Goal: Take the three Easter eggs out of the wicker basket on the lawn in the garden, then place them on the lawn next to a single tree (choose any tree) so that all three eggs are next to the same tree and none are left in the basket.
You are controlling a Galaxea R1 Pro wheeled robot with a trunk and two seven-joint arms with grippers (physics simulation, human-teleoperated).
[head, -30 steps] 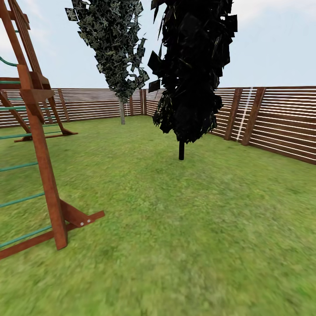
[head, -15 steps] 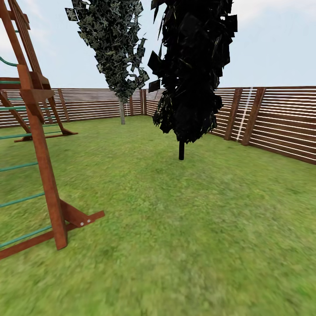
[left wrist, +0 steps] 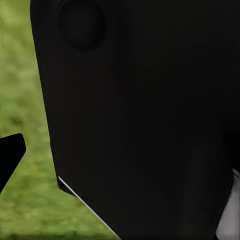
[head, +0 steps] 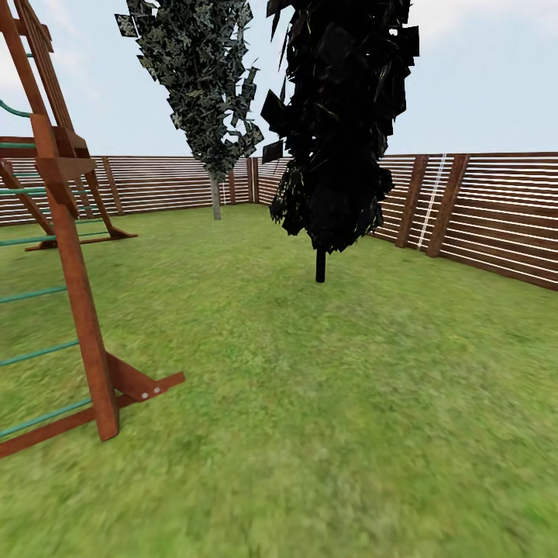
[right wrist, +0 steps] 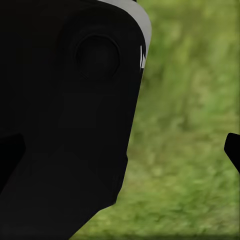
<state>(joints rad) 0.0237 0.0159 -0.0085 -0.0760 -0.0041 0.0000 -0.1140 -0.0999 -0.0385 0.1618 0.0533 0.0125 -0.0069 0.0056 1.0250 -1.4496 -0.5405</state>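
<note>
From the head view we look across the lawn (head: 325, 403) to two dark cone-shaped trees (head: 341, 124), a wooden climbing frame (head: 70, 256) at left and the slat fence (head: 496, 209). At each wrist, dark robot housing (left wrist: 145, 120) blocks the view over blurred grass, and we cannot tell either pincer's state.

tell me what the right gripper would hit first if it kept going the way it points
Most likely the lawn: blurred grass lies ahead beside a large black robot part. How far off the grass lies is unclear.
</note>
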